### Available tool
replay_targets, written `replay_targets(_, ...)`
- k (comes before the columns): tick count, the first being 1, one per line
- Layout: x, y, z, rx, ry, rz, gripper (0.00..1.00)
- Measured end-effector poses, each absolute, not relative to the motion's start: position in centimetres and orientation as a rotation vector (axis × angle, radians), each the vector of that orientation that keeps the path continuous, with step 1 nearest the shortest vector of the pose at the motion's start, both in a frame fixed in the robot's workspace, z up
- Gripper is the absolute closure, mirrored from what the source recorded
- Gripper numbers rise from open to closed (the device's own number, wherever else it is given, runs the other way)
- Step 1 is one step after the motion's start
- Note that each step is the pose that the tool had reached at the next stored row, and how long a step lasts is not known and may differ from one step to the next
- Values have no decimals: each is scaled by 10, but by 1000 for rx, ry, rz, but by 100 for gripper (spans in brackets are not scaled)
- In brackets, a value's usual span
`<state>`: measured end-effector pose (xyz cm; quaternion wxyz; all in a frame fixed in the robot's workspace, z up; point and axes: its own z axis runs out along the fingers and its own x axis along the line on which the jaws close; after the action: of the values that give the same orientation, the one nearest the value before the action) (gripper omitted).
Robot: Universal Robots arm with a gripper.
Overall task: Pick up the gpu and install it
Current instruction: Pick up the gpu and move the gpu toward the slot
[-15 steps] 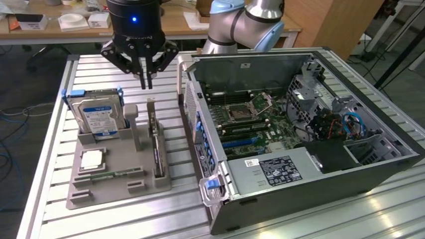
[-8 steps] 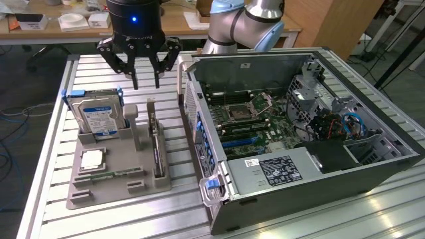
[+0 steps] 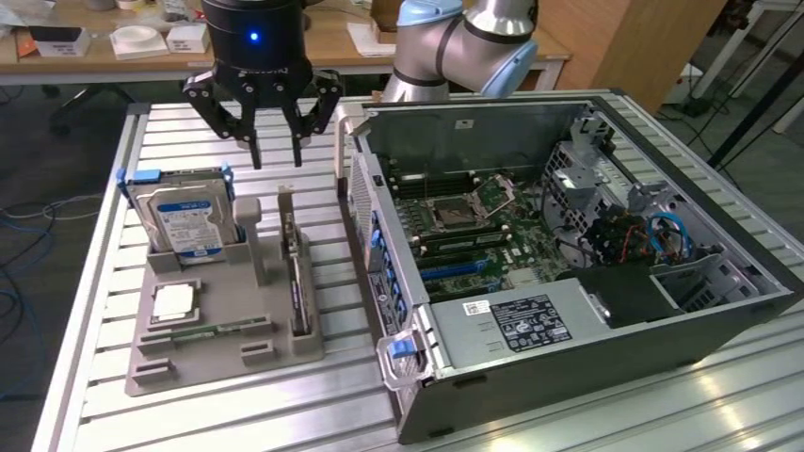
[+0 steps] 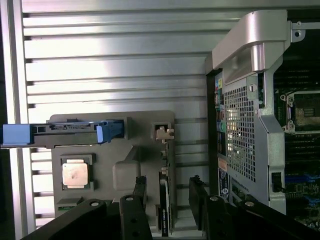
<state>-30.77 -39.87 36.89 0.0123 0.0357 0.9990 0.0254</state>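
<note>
On a slatted metal table (image 3: 251, 414), with a wooden desk (image 3: 329, 42) and loose floor cables behind it, stood one grey tray (image 3: 226, 292) and, just beside the tray toward the exterior view's right, one open computer case (image 3: 603, 377) lying on its side. One robot arm held its gripper (image 3: 277, 155) above the far end of the tray. Its fingers (image 3: 255, 151) were spread apart, with nothing between them and touching nothing.

The gpu (image 3: 292, 273) stood on edge in the slot along the side of the tray nearest the case, its metal bracket at the far end. It lay below the fingers and clear of them. In the wrist view the gripper (image 4: 168, 182) straddled the line of the card (image 4: 163, 202), one finger to each side.

Elsewhere on the tray were one hard drive (image 3: 186, 221), upright at the far corner away from the case, one processor chip (image 3: 172, 301) lying flat, and one RAM stick (image 3: 207, 330) standing on edge beside the chip.
</note>
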Motion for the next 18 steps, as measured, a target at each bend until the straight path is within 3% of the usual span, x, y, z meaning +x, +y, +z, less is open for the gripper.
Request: replay_targets(18, -308, -408, 369, 111, 3114, 45, 53)
